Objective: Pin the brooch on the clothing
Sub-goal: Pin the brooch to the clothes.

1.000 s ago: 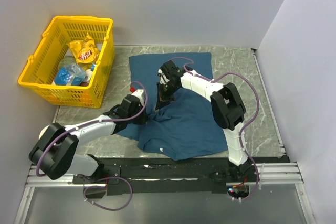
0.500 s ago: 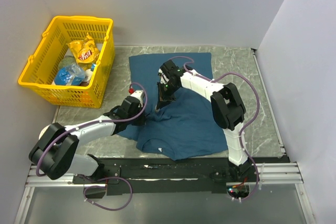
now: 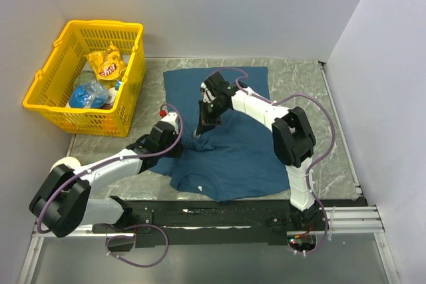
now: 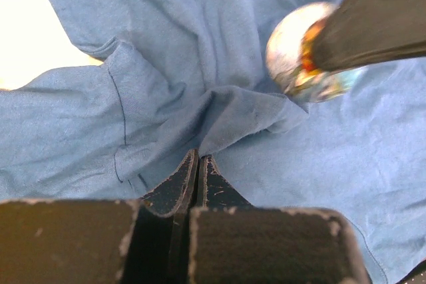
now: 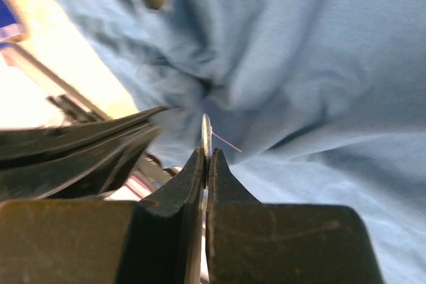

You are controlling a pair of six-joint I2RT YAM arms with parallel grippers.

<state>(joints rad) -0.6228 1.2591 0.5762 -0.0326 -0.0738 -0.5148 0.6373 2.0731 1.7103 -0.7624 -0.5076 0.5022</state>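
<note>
Working view, both arms. The T-shirt point(image 3: 239, 157) lay rumpled on the table point(image 3: 333, 131). I had the left gripper point(image 4: 198, 167) pinched fully shut on a raised fold of the fabric. The right gripper point(image 5: 206, 154) was clamped on the brooch point(image 5: 206, 128) — held edge-on, just beside that fold. I could not tell whether the brooch touched the cloth.

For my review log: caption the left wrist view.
Left claw pinches a fold of shirt; right claw holds the brooch beside it.
</note>
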